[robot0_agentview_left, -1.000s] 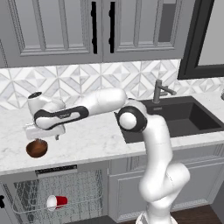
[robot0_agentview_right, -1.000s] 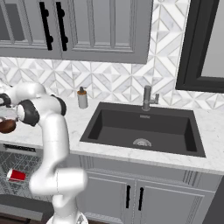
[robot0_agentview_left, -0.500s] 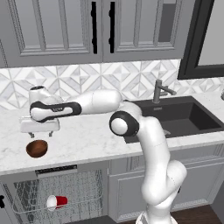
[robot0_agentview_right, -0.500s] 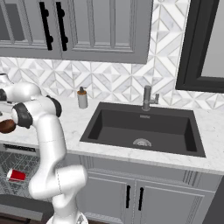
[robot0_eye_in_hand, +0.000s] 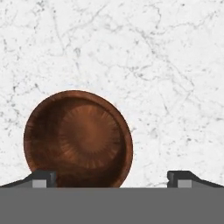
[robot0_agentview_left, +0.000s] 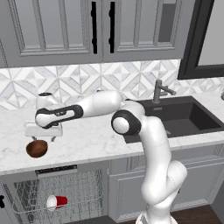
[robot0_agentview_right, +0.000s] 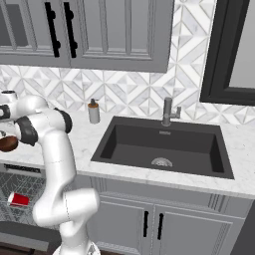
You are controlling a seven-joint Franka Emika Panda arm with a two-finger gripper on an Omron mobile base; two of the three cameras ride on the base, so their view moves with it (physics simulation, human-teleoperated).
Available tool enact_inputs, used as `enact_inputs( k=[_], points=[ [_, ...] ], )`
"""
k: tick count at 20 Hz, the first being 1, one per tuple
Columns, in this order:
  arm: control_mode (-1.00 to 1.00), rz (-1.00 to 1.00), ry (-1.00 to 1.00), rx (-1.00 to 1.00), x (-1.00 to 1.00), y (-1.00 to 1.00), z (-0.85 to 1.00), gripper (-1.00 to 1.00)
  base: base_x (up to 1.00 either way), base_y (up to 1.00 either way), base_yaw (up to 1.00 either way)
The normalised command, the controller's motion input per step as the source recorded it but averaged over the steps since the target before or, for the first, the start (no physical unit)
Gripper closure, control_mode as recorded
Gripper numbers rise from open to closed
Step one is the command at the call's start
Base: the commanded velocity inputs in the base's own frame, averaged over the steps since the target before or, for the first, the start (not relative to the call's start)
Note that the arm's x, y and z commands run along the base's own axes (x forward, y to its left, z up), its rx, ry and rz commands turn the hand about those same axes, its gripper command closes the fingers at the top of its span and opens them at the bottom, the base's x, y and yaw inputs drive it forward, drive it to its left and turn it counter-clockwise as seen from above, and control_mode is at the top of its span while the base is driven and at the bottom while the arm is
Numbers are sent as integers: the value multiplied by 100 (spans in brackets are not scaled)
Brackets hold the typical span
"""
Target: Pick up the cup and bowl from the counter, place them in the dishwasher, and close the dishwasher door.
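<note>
The dark brown bowl (robot0_agentview_left: pixel 36 148) sits on the white counter (robot0_agentview_left: pixel 87 140) near its front edge, over the open dishwasher (robot0_agentview_left: pixel 61 192). My gripper (robot0_agentview_left: pixel 43 139) hangs just above it, open and pointing down. In the hand view the bowl (robot0_eye_in_hand: pixel 78 138) lies low and left, with one fingertip (robot0_eye_in_hand: pixel 43 177) at its left edge and the other well off to its right; nothing is gripped between them. The red cup (robot0_agentview_left: pixel 57 201) lies on its side in the grey wire rack. From the right, the bowl (robot0_agentview_right: pixel 7 144) and cup (robot0_agentview_right: pixel 19 199) show at the left edge, and the dishwasher door (robot0_agentview_right: pixel 27 235) hangs open below.
A dark sink (robot0_agentview_right: pixel 159 144) with a grey faucet (robot0_agentview_right: pixel 169 112) is set into the counter to the right. A grey soap dispenser (robot0_agentview_right: pixel 93 111) stands by the backsplash left of the sink. Grey wall cabinets hang above, and grey cabinet doors run under the sink.
The hand has sunk a little closer to the bowl and the arm has settled its reach to the left. Bowl and cup have not moved; the jaws stay open.
</note>
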Motion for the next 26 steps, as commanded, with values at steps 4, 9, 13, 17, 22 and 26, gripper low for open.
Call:
enact_inputs(
  k=[4, 9, 13, 17, 22, 26],
  points=[
    [-100, 0, 0, 0, 0, 4, -14, -100, 0, 0, 0],
    [-100, 0, 0, 0, 0, 5, -19, -100, 0, 0, 0],
    [-100, 0, 0, 0, 4, 5, -25, -100, 0, 0, 0],
    [-100, 0, 0, 0, 4, 6, -29, -100, 0, 0, 0],
    [-100, 0, 0, -1, 12, 23, -31, 100, 0, 0, 0],
    [-100, 0, 0, 0, 5, 13, -24, 100, 0, 0, 0]
  ],
)
